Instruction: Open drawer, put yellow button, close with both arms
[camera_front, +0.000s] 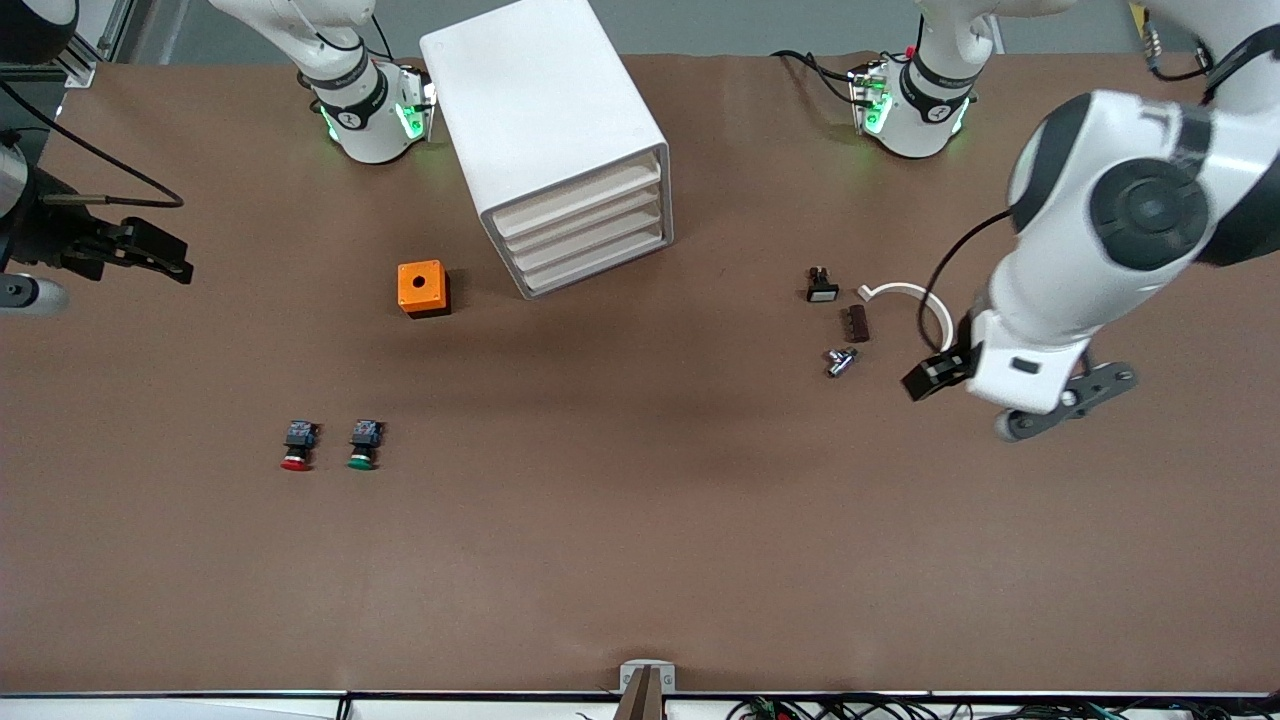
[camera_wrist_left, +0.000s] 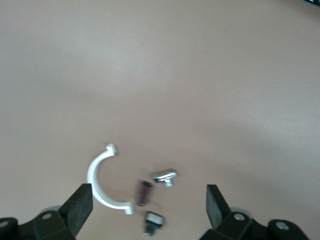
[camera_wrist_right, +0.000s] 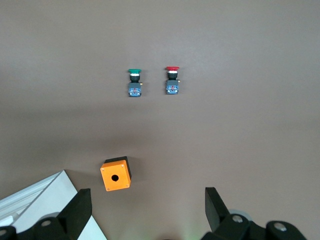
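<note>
Front view: all 4 drawers sit flush; top drawer (camera_front: 578, 193) shut. No yellow button in sight, only red (camera_front: 297, 446) and green (camera_front: 363, 445). Left gripper (camera_wrist_left: 147, 207), over small parts, and right gripper (camera_wrist_right: 145, 207), over the orange box (camera_wrist_right: 115, 174), both spread, empty. Probably task done or unstarted; next, locate the button.

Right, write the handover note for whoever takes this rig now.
Left tool: open, holding nothing, over the table by the white curved clip and small parts at the left arm's end.
Right tool: open, holding nothing, over the right arm's end of the table.
Large white box cabinet: uppermost white tray drawer is shut, like the three below.
Yellow button: not visible in any view.
Red-capped button and green-capped button lie side by side, nearer the front camera than the orange box.
Done or left: cannot tell; the yellow button may be in the drawer, so check first.
</note>
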